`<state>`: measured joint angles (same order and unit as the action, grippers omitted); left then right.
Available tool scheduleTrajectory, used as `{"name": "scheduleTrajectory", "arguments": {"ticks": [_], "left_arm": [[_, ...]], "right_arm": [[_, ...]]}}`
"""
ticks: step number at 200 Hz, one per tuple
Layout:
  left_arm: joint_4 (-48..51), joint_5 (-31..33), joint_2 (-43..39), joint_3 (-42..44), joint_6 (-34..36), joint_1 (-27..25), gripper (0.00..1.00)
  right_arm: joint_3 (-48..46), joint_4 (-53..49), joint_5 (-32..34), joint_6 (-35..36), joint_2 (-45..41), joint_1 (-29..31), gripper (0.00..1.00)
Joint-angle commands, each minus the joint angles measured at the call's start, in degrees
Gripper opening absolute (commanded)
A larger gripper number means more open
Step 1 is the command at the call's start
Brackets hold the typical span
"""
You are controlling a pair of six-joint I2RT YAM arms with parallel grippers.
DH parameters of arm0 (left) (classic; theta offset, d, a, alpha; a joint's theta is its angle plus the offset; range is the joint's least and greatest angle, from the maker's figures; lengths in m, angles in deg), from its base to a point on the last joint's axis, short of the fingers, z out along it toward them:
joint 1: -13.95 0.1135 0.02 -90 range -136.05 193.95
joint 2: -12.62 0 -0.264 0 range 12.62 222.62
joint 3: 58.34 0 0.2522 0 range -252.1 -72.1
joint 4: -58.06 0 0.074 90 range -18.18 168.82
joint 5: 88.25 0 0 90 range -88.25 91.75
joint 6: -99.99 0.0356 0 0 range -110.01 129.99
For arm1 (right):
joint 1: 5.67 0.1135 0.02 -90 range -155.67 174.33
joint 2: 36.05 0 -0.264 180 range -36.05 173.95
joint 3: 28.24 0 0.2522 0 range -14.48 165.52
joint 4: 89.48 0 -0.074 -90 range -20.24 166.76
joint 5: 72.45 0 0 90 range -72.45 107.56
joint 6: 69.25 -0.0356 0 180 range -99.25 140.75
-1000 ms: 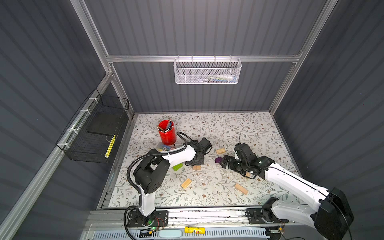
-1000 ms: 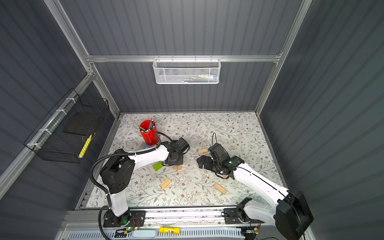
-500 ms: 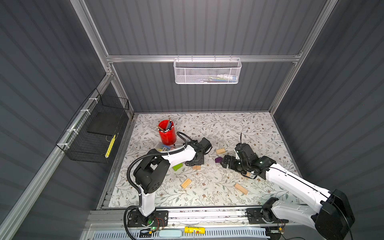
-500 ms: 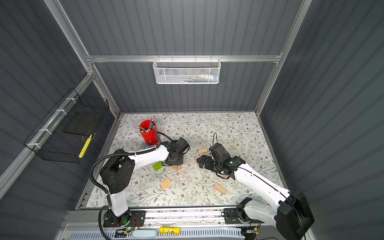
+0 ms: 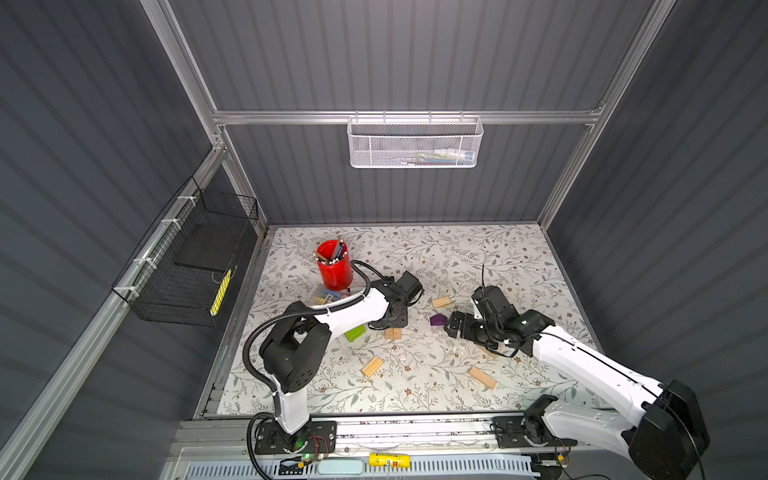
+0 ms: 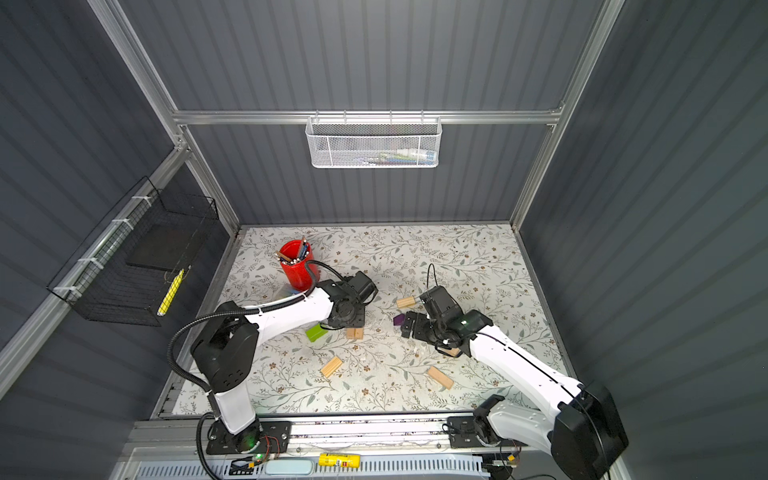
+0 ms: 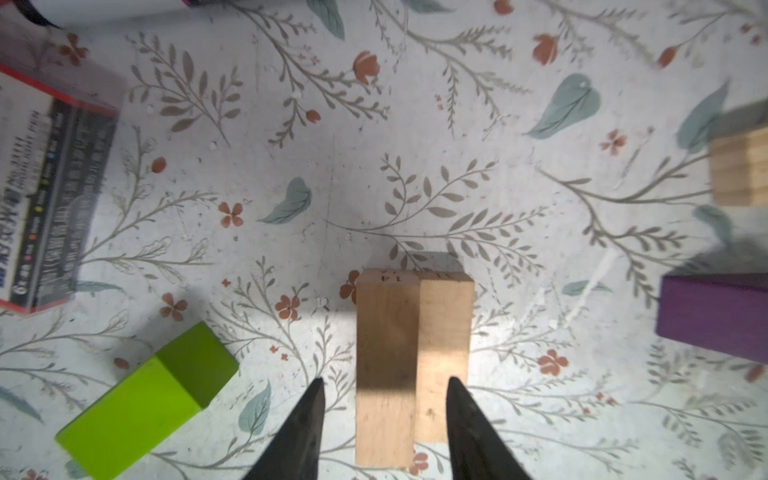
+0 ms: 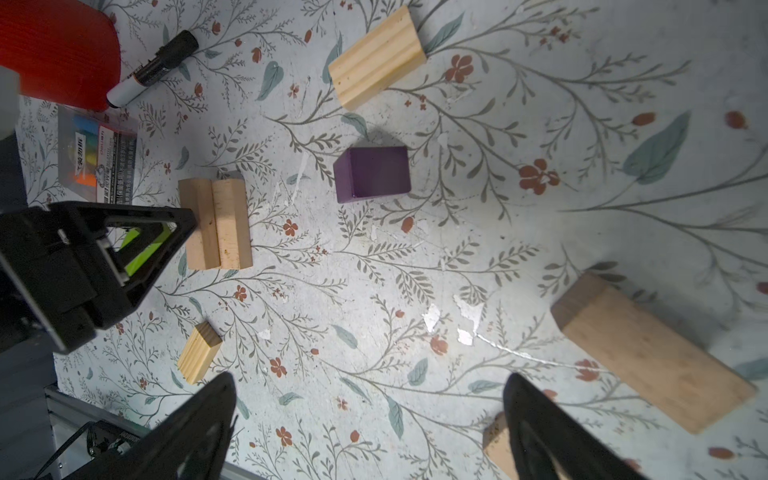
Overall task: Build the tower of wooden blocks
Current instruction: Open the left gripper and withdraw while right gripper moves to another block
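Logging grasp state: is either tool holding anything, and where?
Nothing held: the left tool straddles the two side-by-side wood bricks, gap visible; the right tool is open, empty.

At left gripper (image 7: pixel 384 382): jaws apart around the paired wood blocks (image 7: pixel 411 353), gap visible at one finger.
Sides: green block (image 7: pixel 149 399) and purple block (image 7: pixel 715 320) flank them, bare mat (image 7: pixel 415 145) between.
At right gripper (image 8: pixel 370 378): jaws wide over bare mat; small block (image 8: pixel 198 352) and long block (image 8: pixel 648 353) close outside.
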<state>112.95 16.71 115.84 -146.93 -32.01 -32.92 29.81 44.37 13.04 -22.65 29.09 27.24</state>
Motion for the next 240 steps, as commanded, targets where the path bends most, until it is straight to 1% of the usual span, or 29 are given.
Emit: {"name": "scheduleTrajectory", "arguments": {"ticks": [1,6,10,22,34,48,93,118,149,191,217,240], "left_arm": [[0.98,-1.05,-4.61,-0.24,0.77,0.11,0.51],[0.49,-1.59,-5.59,0.20,0.76,0.04,0.52],[0.03,-2.08,-6.37,0.70,0.75,0.03,0.52],[-0.88,-3.08,-8.67,2.26,0.56,-0.21,0.55],[-0.78,-2.72,-10.77,3.37,0.43,-0.66,0.57],[-1.25,-2.66,-13.49,5.07,-0.19,-1.41,0.63],[-2.89,-1.41,-19.79,9.76,-2.07,-5.64,0.75],[-3.82,0.32,-21.47,11.30,-3.54,-8.68,0.81],[-6.66,0.95,-22.57,13.18,-6.08,-11.49,0.89],[-8.54,1.05,-23.07,14.86,-7.04,-11.75,0.99],[-8.13,1.54,-23.32,15.06,-7.46,-11.77,1.00],[-7.74,2.21,-23.84,15.51,-7.64,-11.79,1.00]], "right_arm": [[1.22,-4.85,0.14,1.82,-0.64,-0.93,0.99],[1.07,-5.11,-0.09,1.82,-0.64,-0.99,0.99],[0.90,-5.38,-0.39,1.82,-2.47,-1.07,0.99],[0.48,-6.74,-0.43,1.26,-2.89,-1.16,0.99],[-0.11,-8.19,-0.54,0.49,-3.41,-1.29,0.99],[-1.59,-9.05,-1.21,-0.45,-4.49,-1.39,0.99],[-7.16,-9.67,-2.57,-4.22,-7.28,-1.72,0.99],[-10.32,-9.01,-2.61,-7.44,-8.50,-1.66,0.99],[-12.14,-9.77,-1.32,-9.21,-7.17,-1.70,0.99],[-14.22,-9.35,-0.11,-11.18,-5.37,-0.90,0.99],[-14.74,-8.94,-0.14,-11.52,-4.11,0.43,0.99],[-15.00,-8.32,-0.21,-12.80,-3.80,2.82,0.99]]}}
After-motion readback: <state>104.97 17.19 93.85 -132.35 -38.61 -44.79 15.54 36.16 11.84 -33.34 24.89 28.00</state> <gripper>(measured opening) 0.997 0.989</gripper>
